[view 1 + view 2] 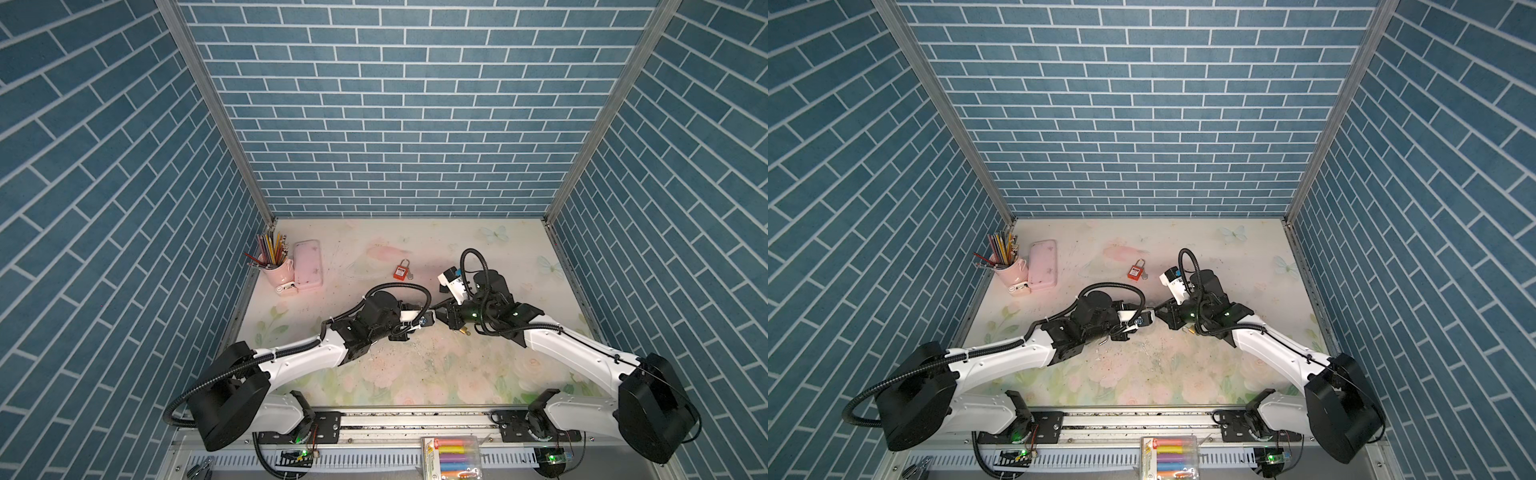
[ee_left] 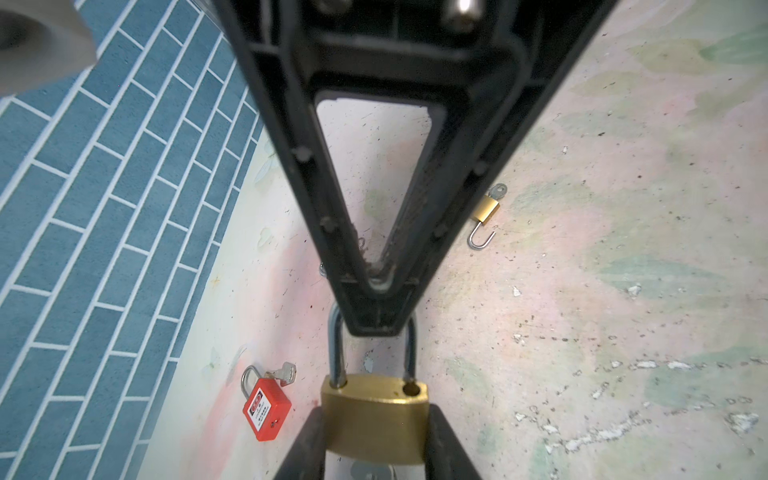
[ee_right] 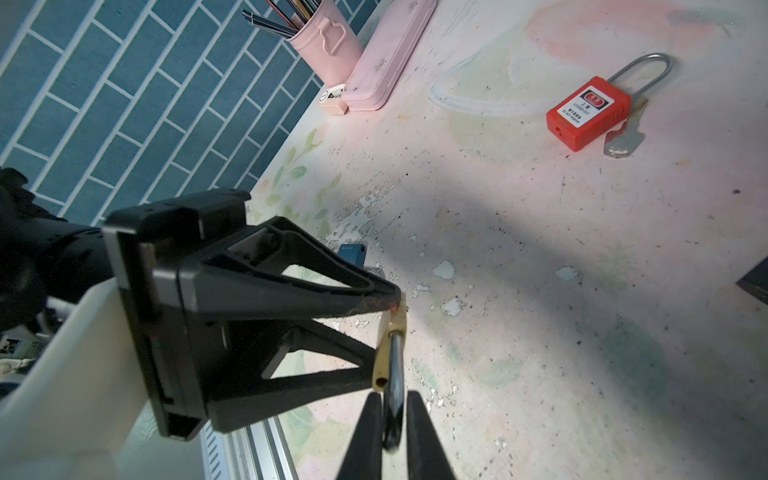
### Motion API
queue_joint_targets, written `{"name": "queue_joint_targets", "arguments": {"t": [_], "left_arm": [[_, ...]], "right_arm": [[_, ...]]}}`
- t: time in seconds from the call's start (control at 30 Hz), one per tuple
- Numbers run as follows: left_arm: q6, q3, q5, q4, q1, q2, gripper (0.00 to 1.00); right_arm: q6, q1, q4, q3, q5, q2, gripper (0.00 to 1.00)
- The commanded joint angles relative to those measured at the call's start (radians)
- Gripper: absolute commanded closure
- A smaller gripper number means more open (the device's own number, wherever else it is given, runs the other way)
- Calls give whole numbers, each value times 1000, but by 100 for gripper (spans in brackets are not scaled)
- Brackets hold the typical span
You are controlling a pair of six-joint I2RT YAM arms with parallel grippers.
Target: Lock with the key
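Since the free leg of the curved steel shackle (image 2: 337,353) hangs just above its open hole, the large brass padlock (image 2: 376,428) looks not yet closed. It sits between the two grippers near the middle of the floral tabletop (image 1: 415,374), the left gripper (image 2: 374,415) clenched on its body and the right gripper (image 3: 395,415) pinched on the shackle's crown. My judgement: keep the body rigid and press the shackle straight along its legs, without twisting, until the free leg seats; then turn the key. A blue-capped piece (image 3: 353,251) peeks from behind the left gripper; whether that is the key I cannot tell. A red plastic padlock (image 1: 401,270) lies at 11 o'clock from the grippers, a small brass padlock (image 1: 463,330) at 4 o'clock.
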Motion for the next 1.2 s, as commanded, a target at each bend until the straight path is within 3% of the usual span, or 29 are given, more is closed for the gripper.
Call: {"name": "queue_joint_targets", "arguments": {"t": [0.0,0.13,0.63,1.17], "left_arm": [[9,7,-5,58,-4,-13,100],[8,2,-20,75,-10,-10,100],[-4,-8,-266,292,-73,36,100],[-70,84,-62,293,-74,4,100]], "right_arm": [[14,1,32,11,-15,7,93],[29,1,51,11,-32,17,100],[118,-19,92,44,-180,109,100],[105,-21,112,11,-176,189,100]]}}
